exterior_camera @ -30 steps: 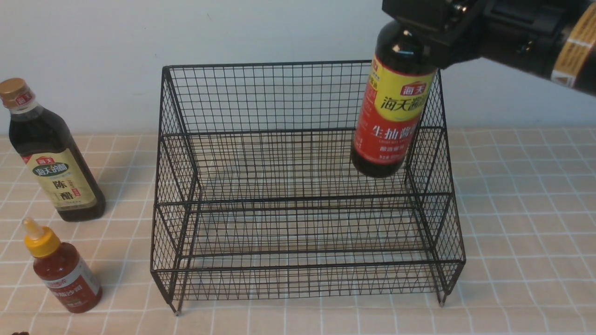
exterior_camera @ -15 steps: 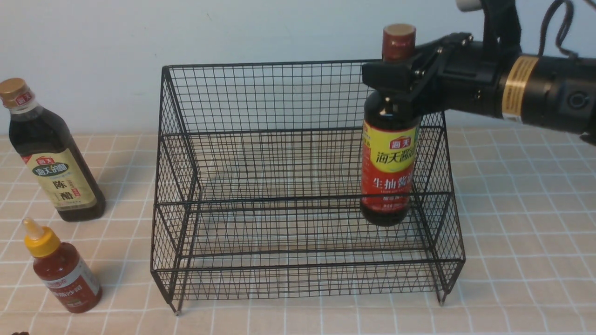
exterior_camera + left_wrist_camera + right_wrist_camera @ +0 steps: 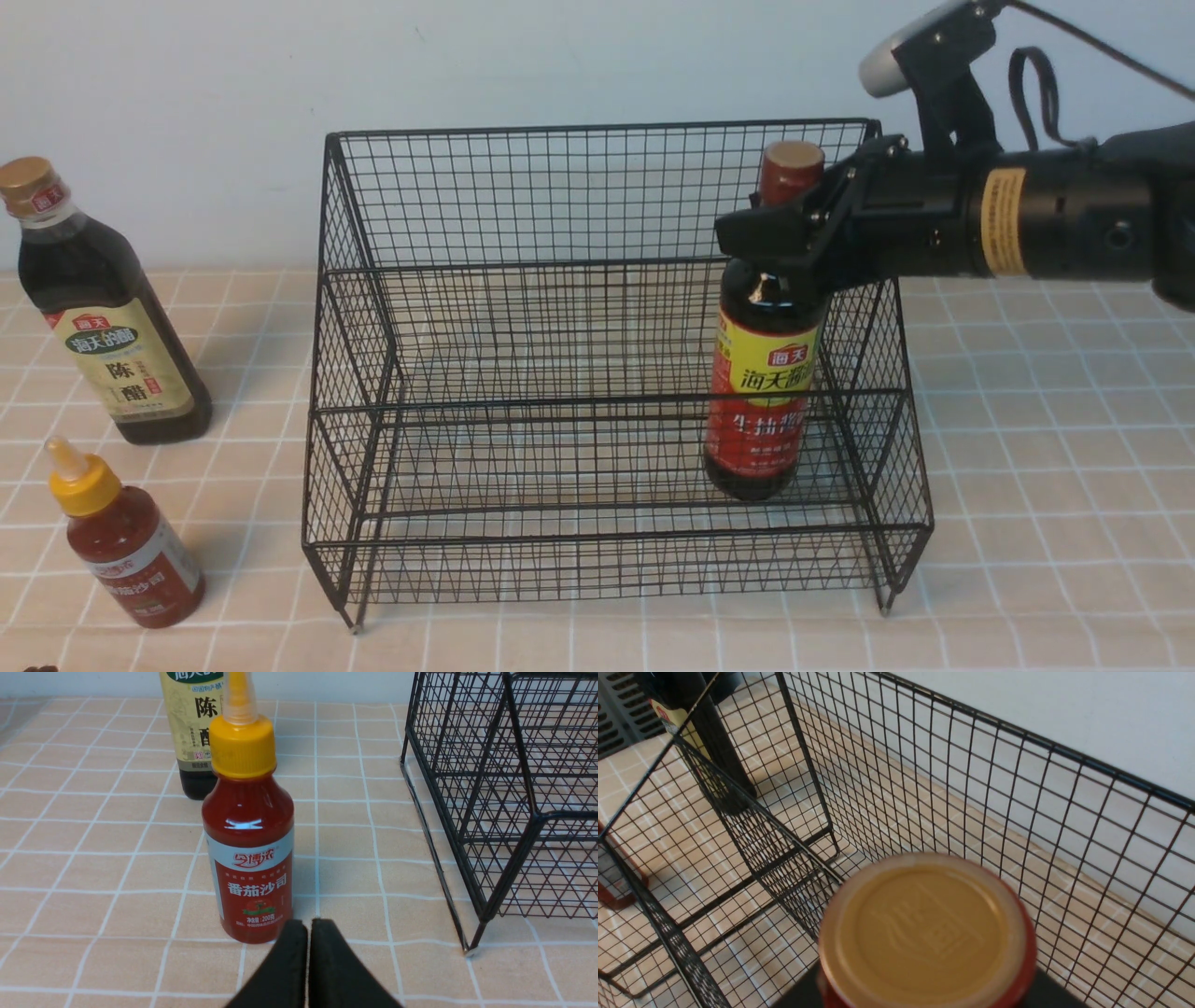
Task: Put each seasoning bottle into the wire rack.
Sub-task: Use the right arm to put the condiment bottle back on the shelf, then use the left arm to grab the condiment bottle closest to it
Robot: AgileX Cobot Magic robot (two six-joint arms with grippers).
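The right gripper is clamped round the neck of the soy bottle, a tall, round, glossy dark one with a smooth red neck, a yellow-and-red label and a flat, round, tan cap top with a raised design. The bottle leans slightly, its lower part inside the rack behind the middle front rail, toward the rack's right side; whether its base touches the wire cannot be told.

The rack is black wire mesh in small squares, framed by thicker rods, with one tall back, two sloped sides and two stepped tiers. Two of its thin feet show at the front, on the cloth, which is beige with a grid of pale lines.

The left gripper is shut, its two dark, tapered fingers together with nothing between them. Near it stands the squeeze bottle, small, red and rounded, with a ribbed yellow cap and a pointed nozzle. Behind that stands the vinegar bottle, dark, tall and flat-sided, with one gold cap and one beige label.

Three bottles show in all: one in the grip, two upright on the cloth left of the rack. A plain pale wall rises behind.
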